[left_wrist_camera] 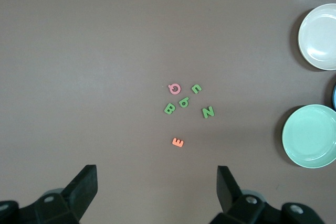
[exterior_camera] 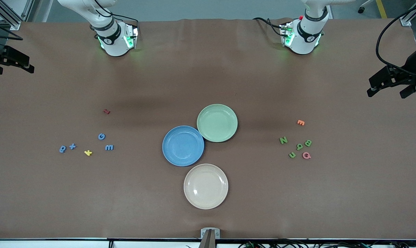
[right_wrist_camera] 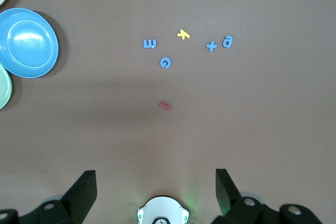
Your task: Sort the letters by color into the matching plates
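Note:
Three plates touch at mid-table: blue plate (exterior_camera: 183, 145), green plate (exterior_camera: 217, 123), cream plate (exterior_camera: 205, 186), all empty. Toward the right arm's end lie several blue letters (exterior_camera: 109, 147), a yellow letter (exterior_camera: 88, 153) and a red letter (exterior_camera: 106, 111). Toward the left arm's end lie several green letters (exterior_camera: 283, 140), a pink letter (exterior_camera: 306, 155) and an orange letter (exterior_camera: 300, 122). My left gripper (left_wrist_camera: 156, 171) hangs open high over the table near the orange letter (left_wrist_camera: 178, 142). My right gripper (right_wrist_camera: 155, 174) hangs open high above the table, with the red letter (right_wrist_camera: 165, 105) closest. Neither holds anything.
Both arm bases (exterior_camera: 115, 39) (exterior_camera: 303, 38) stand at the edge farthest from the front camera. My black grippers jut in over both ends of the table. A small mount (exterior_camera: 210, 234) sits at the front edge. Brown cloth covers the table.

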`<state>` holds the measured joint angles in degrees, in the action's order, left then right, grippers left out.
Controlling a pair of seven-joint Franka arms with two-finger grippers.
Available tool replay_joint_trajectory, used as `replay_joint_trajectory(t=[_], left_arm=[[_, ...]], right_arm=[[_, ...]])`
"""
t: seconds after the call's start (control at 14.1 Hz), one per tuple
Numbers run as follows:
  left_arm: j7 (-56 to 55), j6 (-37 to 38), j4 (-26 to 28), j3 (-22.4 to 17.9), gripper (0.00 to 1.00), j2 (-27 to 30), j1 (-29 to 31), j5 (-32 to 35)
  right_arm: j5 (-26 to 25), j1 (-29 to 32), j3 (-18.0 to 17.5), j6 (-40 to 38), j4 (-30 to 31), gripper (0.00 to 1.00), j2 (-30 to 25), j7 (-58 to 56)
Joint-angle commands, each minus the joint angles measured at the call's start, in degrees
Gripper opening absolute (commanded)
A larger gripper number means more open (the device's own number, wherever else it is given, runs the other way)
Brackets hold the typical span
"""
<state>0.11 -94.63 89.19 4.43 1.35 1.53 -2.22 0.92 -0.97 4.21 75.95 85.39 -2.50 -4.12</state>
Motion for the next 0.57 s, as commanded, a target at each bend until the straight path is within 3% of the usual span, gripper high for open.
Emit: replay_joint_trajectory(t=[0.0,0.5], left_arm=[[0.95,0.32,0.28,0.06,1.00,0.85,0.06,0.90],[-0.46,1.64,0.55,-0.03,1.00,0.07,0.23,0.73]], right_arm=[[0.75,0.62,-0.51,0.52,1.35,1.00,-1.54,-0.36],[0.75,0.53,-0.69,0.52,1.35,1.00,-1.54,-0.36]])
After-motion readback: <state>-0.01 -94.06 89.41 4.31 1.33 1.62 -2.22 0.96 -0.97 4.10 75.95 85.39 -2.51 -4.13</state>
